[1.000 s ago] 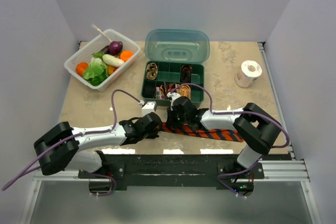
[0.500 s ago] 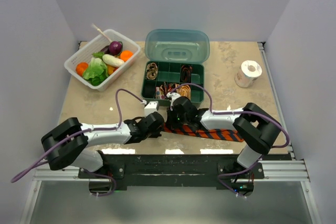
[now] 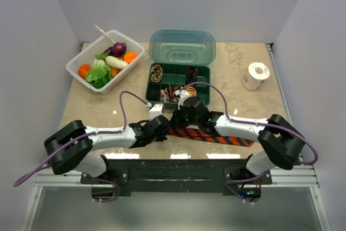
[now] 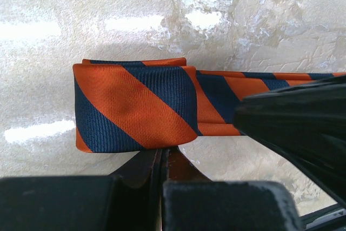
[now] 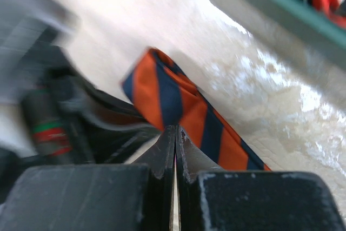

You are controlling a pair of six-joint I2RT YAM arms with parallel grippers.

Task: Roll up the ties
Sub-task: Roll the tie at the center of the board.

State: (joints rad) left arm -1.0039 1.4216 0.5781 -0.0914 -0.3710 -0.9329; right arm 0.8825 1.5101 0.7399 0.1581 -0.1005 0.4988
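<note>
An orange-red tie with navy diagonal stripes (image 3: 216, 135) lies flat along the table's near edge. Its left end is folded over on itself (image 4: 135, 106). My left gripper (image 3: 162, 128) is shut, and its tips (image 4: 162, 152) meet the near edge of the fold. My right gripper (image 3: 181, 118) is also shut, its tips (image 5: 175, 129) raised above the same folded end of the tie (image 5: 178, 106). I see no fabric between either pair of jaws. Small coiled ties (image 3: 157, 72) sit in the green box's compartments.
The open green compartment box (image 3: 150, 87) stands just behind both grippers, its lid (image 3: 183, 47) raised at the back. A white basket (image 3: 75, 64) of toy vegetables is at the back left. A white tape roll (image 3: 255, 75) stands at the back right.
The right arm's elbow has swung out to the right and its gripper has shifted slightly over the tie's left end. The left arm has edged right toward the fold. Both grippers stayed shut.
</note>
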